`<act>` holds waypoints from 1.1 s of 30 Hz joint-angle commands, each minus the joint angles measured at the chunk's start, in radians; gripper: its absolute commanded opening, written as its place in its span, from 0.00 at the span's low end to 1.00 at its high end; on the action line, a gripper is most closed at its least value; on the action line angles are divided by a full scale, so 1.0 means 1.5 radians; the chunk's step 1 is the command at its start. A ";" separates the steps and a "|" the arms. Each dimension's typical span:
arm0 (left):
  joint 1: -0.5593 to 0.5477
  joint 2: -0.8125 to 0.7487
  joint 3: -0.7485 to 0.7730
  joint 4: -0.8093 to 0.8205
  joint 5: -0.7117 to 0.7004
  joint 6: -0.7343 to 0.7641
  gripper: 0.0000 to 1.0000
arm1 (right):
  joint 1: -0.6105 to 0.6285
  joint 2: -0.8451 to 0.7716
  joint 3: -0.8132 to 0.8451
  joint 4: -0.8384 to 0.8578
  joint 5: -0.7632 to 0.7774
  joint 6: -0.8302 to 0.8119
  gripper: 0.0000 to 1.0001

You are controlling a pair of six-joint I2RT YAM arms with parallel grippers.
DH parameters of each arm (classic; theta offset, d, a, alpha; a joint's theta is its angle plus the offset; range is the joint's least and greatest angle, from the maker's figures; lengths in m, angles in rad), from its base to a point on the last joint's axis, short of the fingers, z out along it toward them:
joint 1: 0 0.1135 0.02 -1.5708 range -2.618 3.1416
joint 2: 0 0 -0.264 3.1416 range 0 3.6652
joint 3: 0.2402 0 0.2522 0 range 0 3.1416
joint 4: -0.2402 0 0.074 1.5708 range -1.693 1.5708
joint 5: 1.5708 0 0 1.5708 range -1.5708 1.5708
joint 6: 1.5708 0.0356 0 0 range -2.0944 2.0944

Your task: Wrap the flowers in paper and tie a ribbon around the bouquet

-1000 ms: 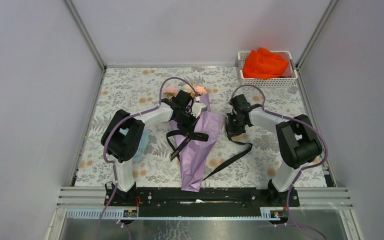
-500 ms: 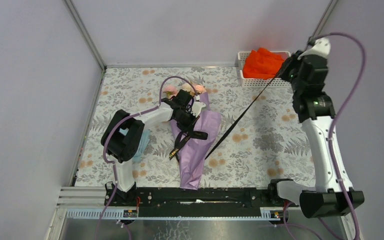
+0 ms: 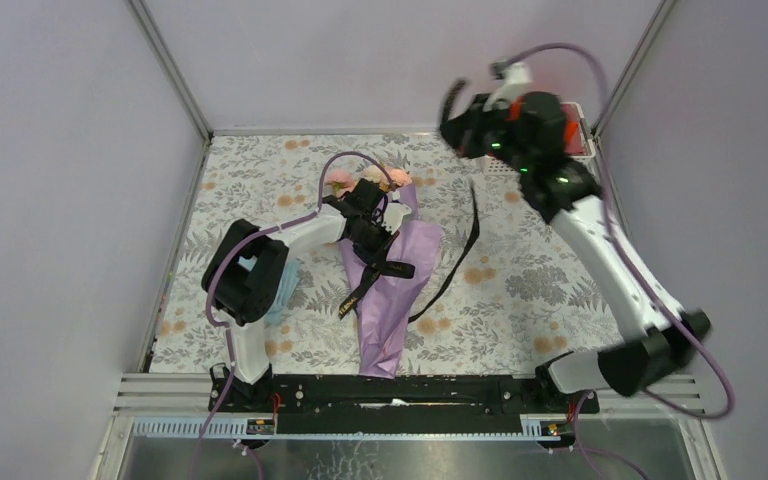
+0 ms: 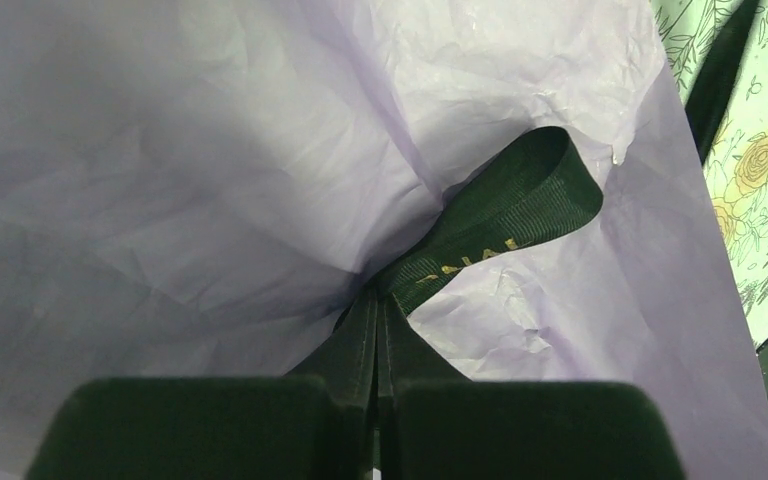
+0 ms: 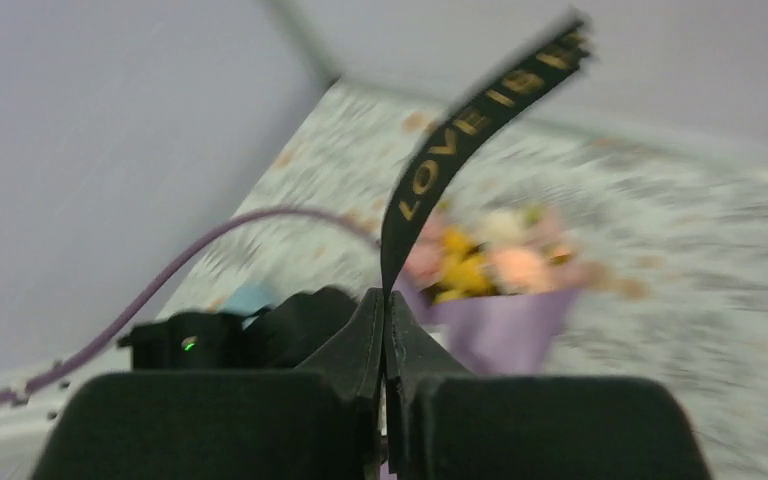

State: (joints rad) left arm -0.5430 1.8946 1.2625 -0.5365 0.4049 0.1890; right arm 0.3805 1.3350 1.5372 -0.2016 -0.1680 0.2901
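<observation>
One bouquet (image 3: 388, 300) lies mid-counter (image 3: 250, 170), its roses (image 3: 343, 181) toward 12 o'clock. One black ribbon (image 3: 476, 225) trails off it toward 3 o'clock. Of two tools, the left tool (image 3: 378, 243) pinches the ribbon against the purple paper (image 4: 210, 150). The right tool (image 3: 457, 108), high at 1 o'clock, pinches the ribbon's other end. The right wrist view is blurred. One blue cloth (image 3: 290, 285) at 9 o'clock is mostly hidden.

The bouquet (image 3: 392, 290) is lying mid-tabletop (image 3: 530, 290), flowers (image 3: 341, 181) at the far end, tip toward the near edge. The ribbon (image 3: 469, 235) is crossing its middle, under my left tool (image 4: 375, 300), which is resting on the paper (image 4: 210, 150) and pinching it. One ribbon tail is trailing off right and rising to my right tool (image 5: 385, 300), high above the far part of the tabletop, just right of the middle. A cloth (image 3: 291, 280) is lying left of the bouquet.
</observation>
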 commanded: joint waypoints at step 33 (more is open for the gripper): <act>0.001 -0.033 -0.046 0.060 -0.020 0.007 0.00 | 0.015 -0.271 -0.383 0.065 -0.081 0.085 0.00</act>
State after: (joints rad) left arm -0.5480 1.8187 1.1664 -0.5224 0.3775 0.2005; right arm 0.3138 0.8928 0.8707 -0.0406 -0.1280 0.5209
